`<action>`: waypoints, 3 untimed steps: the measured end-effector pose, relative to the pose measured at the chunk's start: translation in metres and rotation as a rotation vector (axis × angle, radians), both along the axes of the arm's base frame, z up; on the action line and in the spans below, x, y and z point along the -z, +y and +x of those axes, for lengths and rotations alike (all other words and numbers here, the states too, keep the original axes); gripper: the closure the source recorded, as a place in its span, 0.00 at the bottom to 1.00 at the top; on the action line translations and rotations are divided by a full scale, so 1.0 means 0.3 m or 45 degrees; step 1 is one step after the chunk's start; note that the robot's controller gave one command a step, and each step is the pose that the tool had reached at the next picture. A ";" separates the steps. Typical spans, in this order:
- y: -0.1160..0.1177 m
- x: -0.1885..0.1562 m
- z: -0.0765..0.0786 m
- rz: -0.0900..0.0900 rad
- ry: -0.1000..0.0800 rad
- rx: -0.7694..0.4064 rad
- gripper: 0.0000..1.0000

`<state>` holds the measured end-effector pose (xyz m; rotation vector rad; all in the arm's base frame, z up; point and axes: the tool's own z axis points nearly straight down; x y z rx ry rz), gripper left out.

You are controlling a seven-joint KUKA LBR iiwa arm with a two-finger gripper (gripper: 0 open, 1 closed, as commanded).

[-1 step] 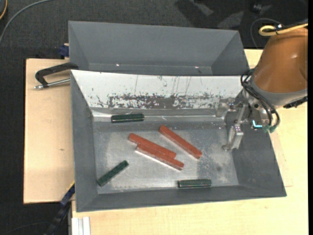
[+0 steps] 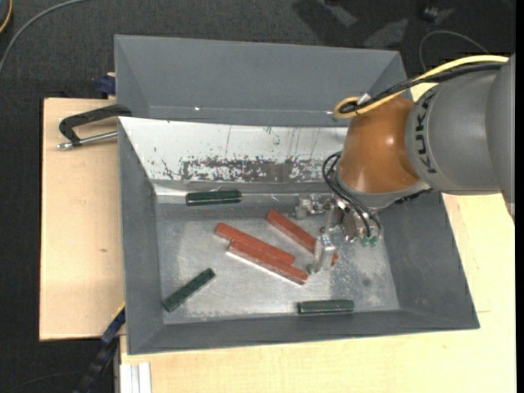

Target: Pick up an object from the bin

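Observation:
My gripper [image 2: 326, 255] hangs low in the right half of the bin, under the orange wrist cover. It is right at the right-hand ends of a small cluster of red bars. The short red bar [image 2: 291, 229] lies slanted just left of it. A longer red bar [image 2: 253, 246] lies below that one. A third red bar [image 2: 273, 266] with a pale edge ends directly beside the gripper's tip. Whether any bar is held between its jaws is hidden.
Three dark green bars lie apart from the cluster: one by the back wall [image 2: 213, 196], one at the front left [image 2: 188, 290], one at the front right [image 2: 326, 306]. The arm covers the bin's right back corner.

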<state>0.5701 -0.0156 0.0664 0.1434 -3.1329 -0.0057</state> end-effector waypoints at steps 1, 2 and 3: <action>0.038 -0.117 -0.068 -0.002 -0.008 0.199 0.00; -0.020 -0.123 -0.044 -0.004 -0.015 0.231 0.00; 0.016 -0.012 0.044 -0.003 -0.011 0.567 0.00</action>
